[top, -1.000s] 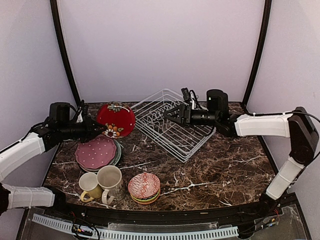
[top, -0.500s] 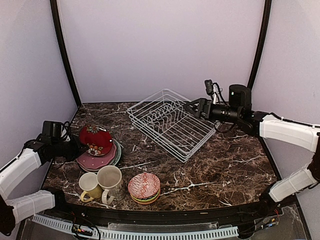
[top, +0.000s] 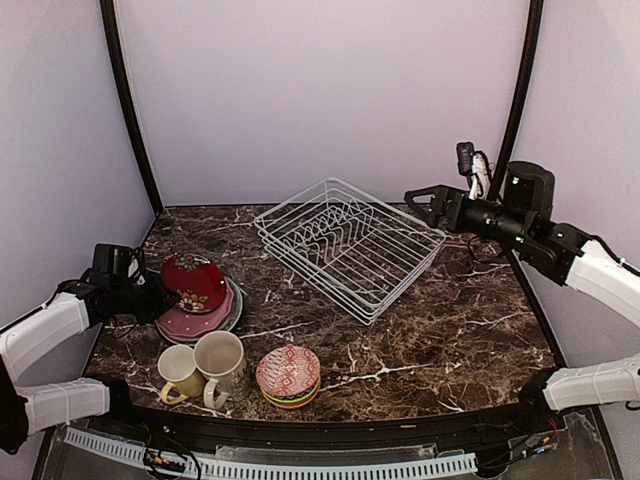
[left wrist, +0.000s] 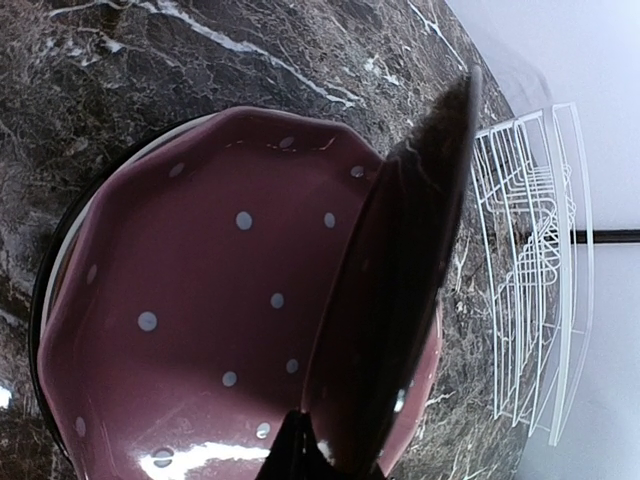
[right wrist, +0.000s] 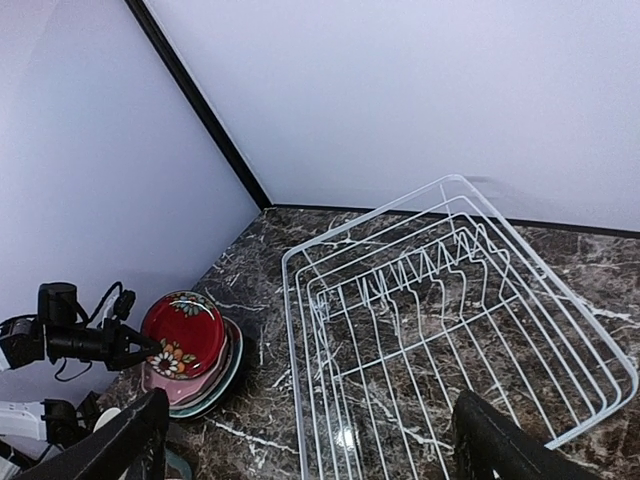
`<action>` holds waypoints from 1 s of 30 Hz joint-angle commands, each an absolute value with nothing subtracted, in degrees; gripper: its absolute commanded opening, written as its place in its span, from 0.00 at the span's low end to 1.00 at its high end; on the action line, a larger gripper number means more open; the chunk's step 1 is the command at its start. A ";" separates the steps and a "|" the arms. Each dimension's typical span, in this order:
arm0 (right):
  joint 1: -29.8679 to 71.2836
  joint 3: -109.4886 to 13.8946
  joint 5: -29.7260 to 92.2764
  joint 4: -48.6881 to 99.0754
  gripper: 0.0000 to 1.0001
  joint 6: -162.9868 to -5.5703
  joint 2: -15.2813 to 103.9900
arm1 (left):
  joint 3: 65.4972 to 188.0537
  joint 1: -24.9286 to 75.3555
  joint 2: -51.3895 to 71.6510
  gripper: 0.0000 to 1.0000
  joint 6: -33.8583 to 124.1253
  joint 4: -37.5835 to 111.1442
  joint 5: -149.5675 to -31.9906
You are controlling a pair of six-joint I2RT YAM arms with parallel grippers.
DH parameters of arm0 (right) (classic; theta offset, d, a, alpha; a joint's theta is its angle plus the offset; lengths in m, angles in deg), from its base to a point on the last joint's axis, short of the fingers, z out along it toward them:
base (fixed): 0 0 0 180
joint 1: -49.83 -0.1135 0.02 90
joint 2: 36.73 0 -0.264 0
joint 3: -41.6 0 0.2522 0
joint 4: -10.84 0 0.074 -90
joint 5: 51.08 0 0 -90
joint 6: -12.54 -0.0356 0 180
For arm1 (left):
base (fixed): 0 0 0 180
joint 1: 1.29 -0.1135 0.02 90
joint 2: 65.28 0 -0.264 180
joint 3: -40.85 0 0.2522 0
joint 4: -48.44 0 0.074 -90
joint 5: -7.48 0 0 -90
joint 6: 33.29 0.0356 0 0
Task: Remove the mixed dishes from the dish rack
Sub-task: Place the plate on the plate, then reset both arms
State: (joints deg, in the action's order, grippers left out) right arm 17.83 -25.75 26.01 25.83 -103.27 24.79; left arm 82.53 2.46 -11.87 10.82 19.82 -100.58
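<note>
The white wire dish rack (top: 312, 272) stands empty at the middle back; it also shows in the right wrist view (right wrist: 292, 350) and the left wrist view (left wrist: 520, 300). My left gripper (top: 158, 298) is shut on the rim of the red floral plate (top: 195, 283), which leans tilted on the pink dotted plate (top: 200, 322). In the left wrist view the red plate (left wrist: 400, 280) is edge-on over the pink plate (left wrist: 220, 300). A pale-green plate (top: 236, 305) lies under them. My right gripper (top: 420, 200) is open and empty, raised beyond the rack's right corner.
A yellow mug (top: 180, 372) and a beige mug (top: 222, 362) stand at the front left. The stacked patterned and lime bowls (top: 288, 375) sit beside them. Bare marble lies to the front right. Walls close in behind and at both sides.
My left gripper has carried the red plate down and to the left onto the pink plate stack. My right gripper has drawn back from over the rack to the right.
</note>
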 commanded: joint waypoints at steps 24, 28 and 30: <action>18.50 -33.71 54.13 46.92 0.99 -90.52 -1.54 | 100.76 2.25 -20.08 0.99 21.32 5.21 -90.26; 18.48 -35.43 55.15 48.43 0.99 -89.12 -2.68 | 108.59 2.30 -19.60 0.99 25.69 5.35 -89.67; 18.46 -36.66 55.98 49.30 0.99 -88.20 -2.50 | 112.99 2.24 -18.88 0.99 28.90 5.93 -90.61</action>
